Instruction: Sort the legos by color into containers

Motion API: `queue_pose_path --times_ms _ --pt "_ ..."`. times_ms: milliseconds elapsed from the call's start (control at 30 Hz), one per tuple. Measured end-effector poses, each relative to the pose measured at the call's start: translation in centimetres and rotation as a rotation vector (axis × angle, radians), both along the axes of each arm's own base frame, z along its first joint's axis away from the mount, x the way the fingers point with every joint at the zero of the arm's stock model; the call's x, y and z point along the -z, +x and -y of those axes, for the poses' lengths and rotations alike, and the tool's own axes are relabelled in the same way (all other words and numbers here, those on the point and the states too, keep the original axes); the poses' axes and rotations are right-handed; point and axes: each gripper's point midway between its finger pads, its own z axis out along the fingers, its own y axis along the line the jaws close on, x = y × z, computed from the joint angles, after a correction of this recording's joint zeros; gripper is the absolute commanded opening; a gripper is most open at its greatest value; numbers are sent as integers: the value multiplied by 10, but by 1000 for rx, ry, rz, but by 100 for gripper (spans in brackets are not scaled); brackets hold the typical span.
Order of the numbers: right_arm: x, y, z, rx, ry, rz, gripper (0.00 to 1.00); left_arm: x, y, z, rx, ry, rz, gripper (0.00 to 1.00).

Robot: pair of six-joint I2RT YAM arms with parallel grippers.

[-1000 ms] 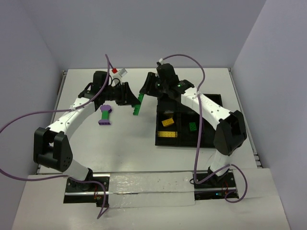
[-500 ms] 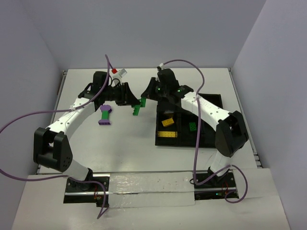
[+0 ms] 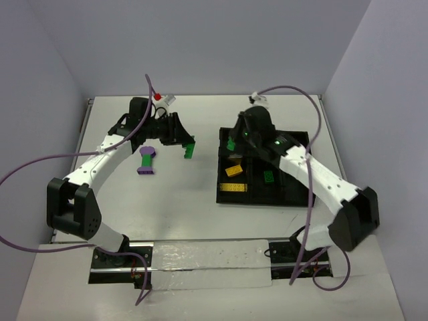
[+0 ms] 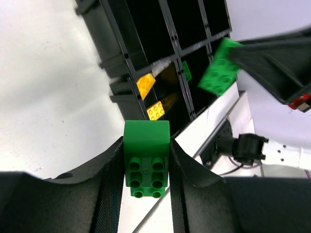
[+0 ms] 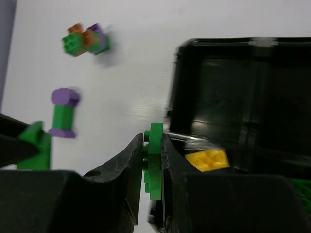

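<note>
A: What is the left end effector [image 3: 187, 144] doing?

B: Its fingers are clamped on the left green brick [image 4: 146, 156], one finger on each side. It hangs above the white surface [image 3: 194, 207], well left of the black tray [image 3: 225, 198].

A: And the right end effector [image 5: 153, 145]?

B: It grips the right green brick [image 5: 155, 162], seen edge-on between narrow jaws. From above, this brick sits at the far end of the tray's left wall. I cannot tell whether it is over the rim or just inside the compartment.

A: What lies in the tray?

B: Two yellow bricks sit in the same compartment along the left side. The tilted yellow brick [image 3: 233, 170] lies farther back and the flat yellow brick [image 3: 234, 188] is nearest the arms. A loose green brick [image 3: 268, 176] rests in a compartment just to their right.

A: Anything out on the surface?

B: A purple and green cluster [image 3: 147, 159] lies beside the left arm, left of its held brick. The right wrist view also shows an orange, green and purple cluster [image 5: 85, 40] farther off, apart from the first; it is blurred, so its make-up is hard to read
</note>
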Motion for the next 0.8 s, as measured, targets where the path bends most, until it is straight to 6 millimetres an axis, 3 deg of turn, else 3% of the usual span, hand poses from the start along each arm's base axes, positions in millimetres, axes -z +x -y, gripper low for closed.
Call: queue_pose_path --times_ms 133,233,433,467,500,533,600,633,800 --pt "8 -21 63 124 -55 23 0 -5 7 -2 -30 16 15 0" --pt "28 -42 99 194 -94 -3 0 -5 11 -4 -49 26 19 0" --pt "72 -72 118 192 -161 -101 1 0 17 -10 -120 48 -9 0" --pt "78 -75 118 186 -166 -116 6 0 18 -11 -131 50 -12 0" --pt "84 -78 118 179 -172 -131 22 1 19 -11 -141 51 -15 0" --pt "89 -80 117 170 -179 -148 24 1 20 -12 -155 52 -22 0" --pt "97 -81 115 151 -186 -174 60 1 22 -13 -177 52 -32 0" --pt "101 -81 113 141 -192 -185 68 1 22 -13 -185 50 -37 0" --pt "112 -83 111 118 -203 -216 69 1 23 -13 -209 38 -58 0"
